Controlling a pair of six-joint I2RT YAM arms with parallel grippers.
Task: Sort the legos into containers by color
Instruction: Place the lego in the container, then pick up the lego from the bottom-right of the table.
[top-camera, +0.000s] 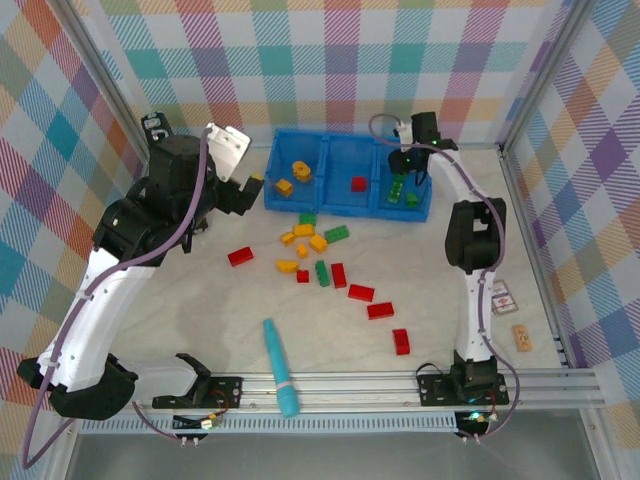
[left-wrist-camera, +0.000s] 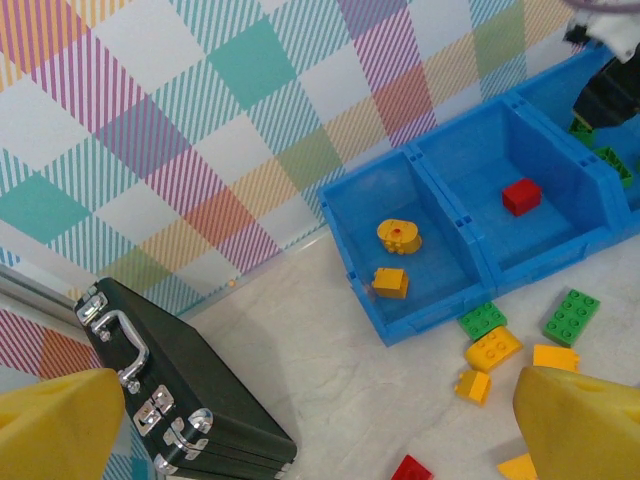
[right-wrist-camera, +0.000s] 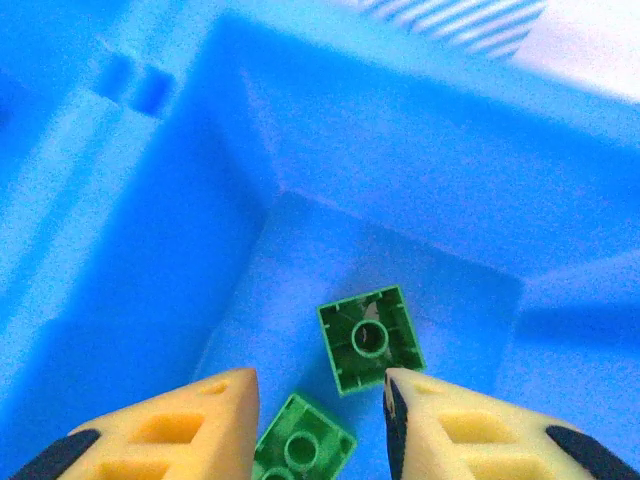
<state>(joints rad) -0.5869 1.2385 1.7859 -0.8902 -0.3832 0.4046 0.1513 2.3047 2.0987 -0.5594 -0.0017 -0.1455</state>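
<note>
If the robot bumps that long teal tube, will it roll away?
Probably. The teal cylinder is round and lies on its side on the smooth table, so a sideways nudge would likely roll it. It looks straight and stiff, so it probably won't bend. An end push would likely just slide it.

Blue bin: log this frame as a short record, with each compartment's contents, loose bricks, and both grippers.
bin: blue bin, three compartments
left compartment: two yellow-orange bricks
middle compartment: one red brick
right compartment: green bricks
table: loose bricks in all three colours
left gripper: open, empty
right gripper: open, above the green bricks
</note>
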